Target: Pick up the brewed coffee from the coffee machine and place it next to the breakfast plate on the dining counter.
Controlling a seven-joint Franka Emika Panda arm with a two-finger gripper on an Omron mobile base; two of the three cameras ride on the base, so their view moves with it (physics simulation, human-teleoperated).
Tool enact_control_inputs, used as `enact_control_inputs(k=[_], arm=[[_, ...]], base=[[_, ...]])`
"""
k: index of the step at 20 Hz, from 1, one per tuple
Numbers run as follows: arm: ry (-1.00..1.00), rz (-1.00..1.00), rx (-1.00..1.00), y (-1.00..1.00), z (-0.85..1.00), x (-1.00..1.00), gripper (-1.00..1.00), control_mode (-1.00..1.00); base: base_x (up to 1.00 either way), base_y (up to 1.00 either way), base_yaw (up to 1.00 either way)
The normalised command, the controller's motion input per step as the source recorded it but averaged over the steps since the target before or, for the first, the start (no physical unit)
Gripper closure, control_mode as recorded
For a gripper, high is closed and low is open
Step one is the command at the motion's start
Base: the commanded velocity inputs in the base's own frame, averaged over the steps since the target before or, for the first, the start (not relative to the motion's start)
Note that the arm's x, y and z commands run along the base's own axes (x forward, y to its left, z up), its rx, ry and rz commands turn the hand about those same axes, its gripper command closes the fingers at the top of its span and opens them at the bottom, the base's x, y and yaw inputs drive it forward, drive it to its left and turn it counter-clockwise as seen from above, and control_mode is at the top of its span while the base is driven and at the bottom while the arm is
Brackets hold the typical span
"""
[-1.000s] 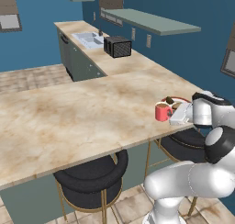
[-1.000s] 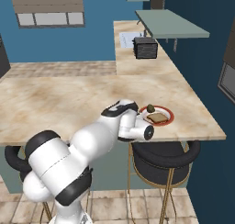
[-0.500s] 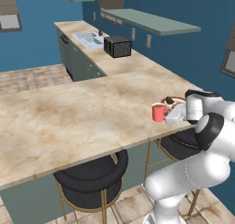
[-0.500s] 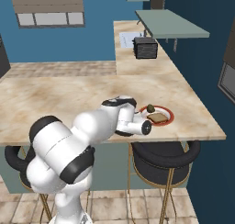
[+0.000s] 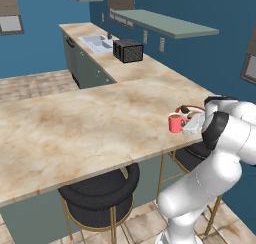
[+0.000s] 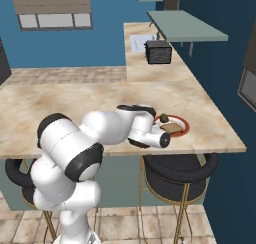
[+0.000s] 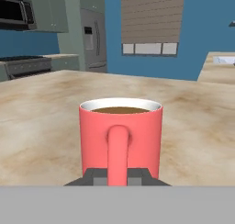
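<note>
The red mug of brown coffee [image 5: 176, 123] is upright at the dining counter's [image 5: 90, 123] near right edge, just left of the red-rimmed breakfast plate [image 5: 193, 108]. My gripper [image 5: 186, 126] reaches in level from the right, and its dark fingertips flank the handle closely. In the hand view the mug [image 7: 120, 136] faces me handle first, with the gripper [image 7: 118, 177] shut on that handle low down. From the right base view my forearm covers the mug, and the plate [image 6: 185, 126] with brown food lies beyond it. I cannot tell whether the mug's base touches the counter.
A black toaster [image 5: 128, 51] and a sink [image 5: 97, 42] sit on the far counter under a grey-green shelf [image 5: 165, 23]. Black stools [image 5: 97, 198] stand under the counter's front edge. Bare marble spreads left of the mug. A fridge [image 7: 92, 35] and a microwave [image 7: 16, 9] stand beyond.
The arm has raised its elbow clearly. The mug has hardly moved and stays beside the plate.
</note>
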Motion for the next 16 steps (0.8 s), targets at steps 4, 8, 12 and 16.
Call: enact_control_inputs(k=[4,8,12,16], arm=[[0.00,0.00,0.00,0.00,-0.19,0.30,1.00,-1.00],[0.00,0.00,0.00,-0.01,-0.28,0.33,1.00,-1.00],[0.00,0.02,0.00,0.00,-0.29,0.20,1.00,-1.00],[0.00,0.01,0.00,0.00,-0.22,0.27,1.00,-1.00]], base=[[0.00,0.00,0.00],[0.00,0.00,0.00],[0.00,0.00,0.00],[0.00,0.00,0.00]])
